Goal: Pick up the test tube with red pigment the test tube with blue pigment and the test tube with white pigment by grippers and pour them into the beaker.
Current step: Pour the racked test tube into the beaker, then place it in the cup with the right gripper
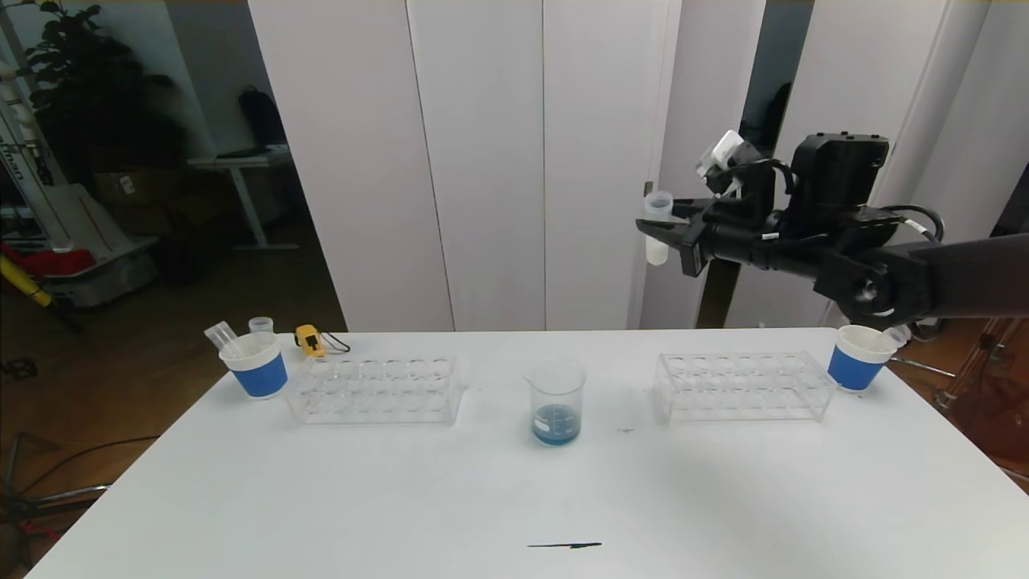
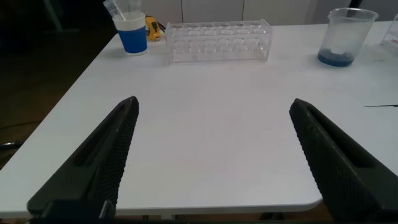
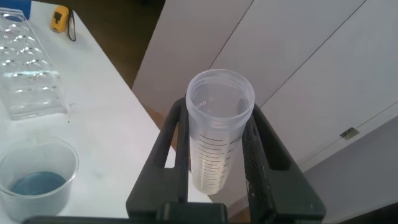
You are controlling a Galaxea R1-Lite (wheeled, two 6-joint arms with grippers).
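Note:
My right gripper (image 1: pixel 655 231) (image 3: pixel 217 112) is high above the table, to the right of the beaker, shut on the test tube with white pigment (image 1: pixel 657 229) (image 3: pixel 217 140). The tube stands upright, with cream-white liquid at its bottom. The clear beaker (image 1: pixel 555 400) (image 2: pixel 343 36) (image 3: pixel 34 180) stands mid-table with blue liquid in it. My left gripper (image 2: pixel 214 104) hovers open over the table's near left edge, nothing between its fingers. The test tubes with red and blue pigment are out of view.
Two clear tube racks (image 1: pixel 374 390) (image 1: pixel 739 386) flank the beaker. A blue-and-white paper cup (image 1: pixel 256 366) holding clear tubes stands far left, another cup (image 1: pixel 860 358) far right. A yellow tool (image 1: pixel 309 339) lies behind the left rack. A black streak (image 1: pixel 563 545) marks the table's front.

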